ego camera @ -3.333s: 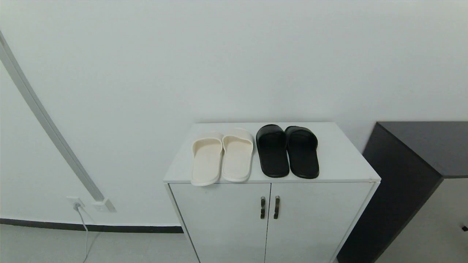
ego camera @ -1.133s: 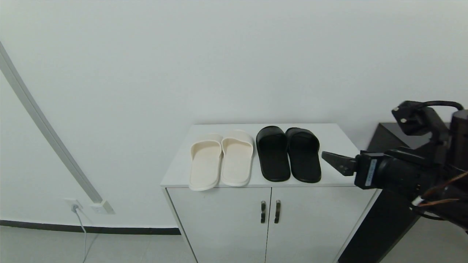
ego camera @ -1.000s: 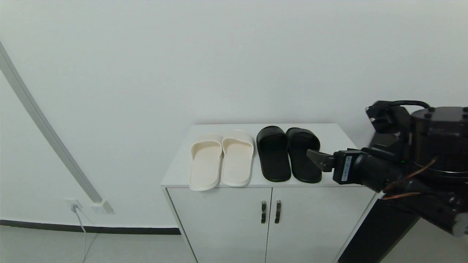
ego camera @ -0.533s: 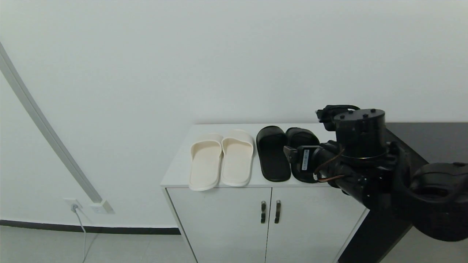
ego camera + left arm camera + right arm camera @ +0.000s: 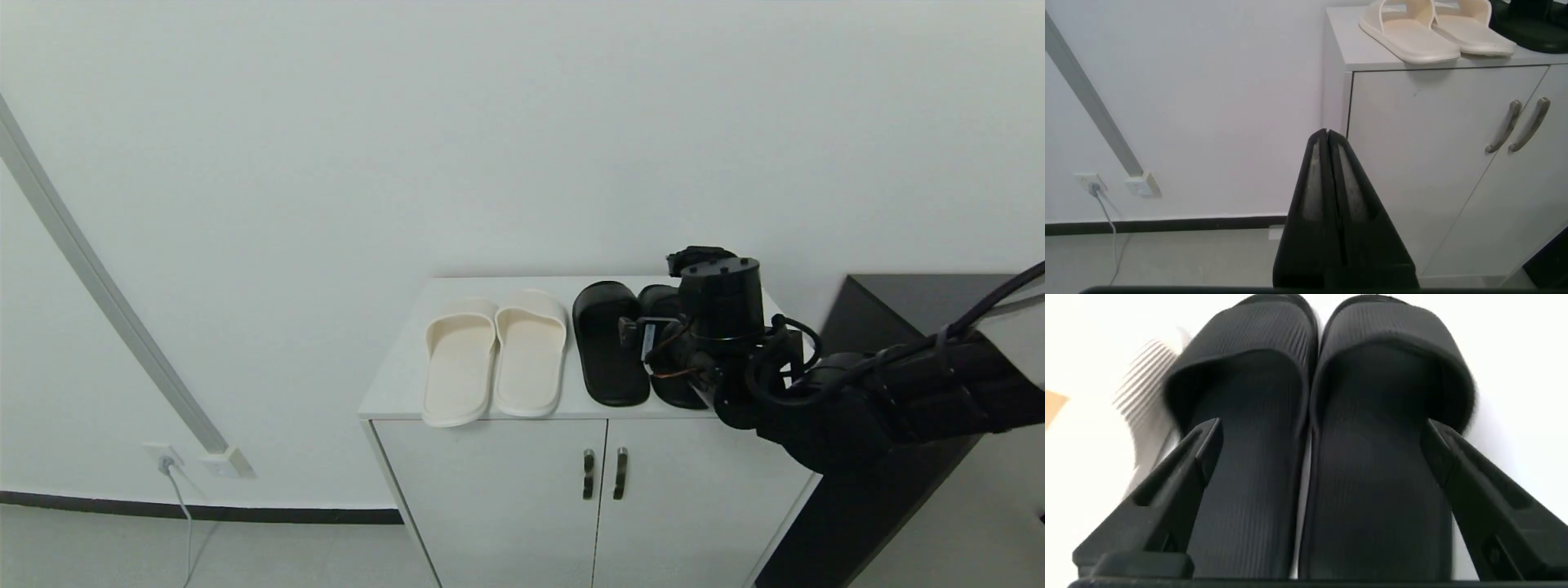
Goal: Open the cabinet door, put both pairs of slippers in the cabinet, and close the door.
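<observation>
The right gripper is hovering, spread wide, over the black ribbed rubber slippers lying right of centre on the white cabinet. Closing now is risking catching one slipper only and nudging its mate, with the doors shut. The left gripper is sitting pressed together.

Bright, even, diffuse light; source not discernible. White wall evenly lit. Cabinet top casts a thin soft shadow onto its doors; cream slippers throw faint ones at its front edge. Black slippers show dull sheen. Right hand fingers read near-silhouette. Wall duct bows at head view's left edge: wide-angle distortion.
</observation>
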Robot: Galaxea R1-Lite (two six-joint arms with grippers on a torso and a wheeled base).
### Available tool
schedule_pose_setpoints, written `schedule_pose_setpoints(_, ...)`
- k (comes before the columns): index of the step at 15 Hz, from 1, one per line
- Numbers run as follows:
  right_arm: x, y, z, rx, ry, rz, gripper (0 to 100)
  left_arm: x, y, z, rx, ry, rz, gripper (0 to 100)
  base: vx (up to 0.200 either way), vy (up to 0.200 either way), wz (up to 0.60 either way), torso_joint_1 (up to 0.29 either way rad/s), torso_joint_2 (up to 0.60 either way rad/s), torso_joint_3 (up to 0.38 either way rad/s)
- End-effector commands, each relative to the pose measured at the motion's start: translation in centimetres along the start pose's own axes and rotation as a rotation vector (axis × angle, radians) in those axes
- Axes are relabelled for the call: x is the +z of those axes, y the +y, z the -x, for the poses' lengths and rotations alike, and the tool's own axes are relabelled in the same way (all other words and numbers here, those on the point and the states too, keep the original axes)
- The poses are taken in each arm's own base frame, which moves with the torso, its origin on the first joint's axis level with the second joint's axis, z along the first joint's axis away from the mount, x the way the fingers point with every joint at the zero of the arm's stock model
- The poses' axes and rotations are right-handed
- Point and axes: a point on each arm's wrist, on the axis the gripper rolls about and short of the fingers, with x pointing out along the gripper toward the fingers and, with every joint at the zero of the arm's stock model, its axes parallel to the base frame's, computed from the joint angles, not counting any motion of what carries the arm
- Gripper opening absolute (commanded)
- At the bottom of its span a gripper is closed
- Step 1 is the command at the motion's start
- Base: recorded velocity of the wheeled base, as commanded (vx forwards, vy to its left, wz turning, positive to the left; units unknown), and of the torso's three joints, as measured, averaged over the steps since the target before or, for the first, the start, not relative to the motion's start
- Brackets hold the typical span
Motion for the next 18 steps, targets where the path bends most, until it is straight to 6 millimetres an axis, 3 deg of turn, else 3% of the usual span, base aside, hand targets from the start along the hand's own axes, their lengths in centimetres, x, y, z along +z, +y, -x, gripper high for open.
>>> schedule_pose_setpoints(1,-0.9,0.1,-2.0,-0.018,0.012,0.019,100,0.0,0.0,0.0,-0.001,0.000,0.000,0,0.000,0.000,0.00,0.000,0.00,0.000)
schedule_pose_setpoints(14,-0.9,0.1,-8.6,-0.071,-0.046,0.069,100,0.0,0.0,0.0,0.001,0.000,0.003,0,0.000,0.000,0.00,0.000,0.00,0.000)
schedule_pose_setpoints(18,-0.4,0.3,-9.1,-0.066,-0.063,0.061,100,0.0,0.0,0.0,-0.001,0.000,0.003,0,0.000,0.000,0.00,0.000,0.00,0.000)
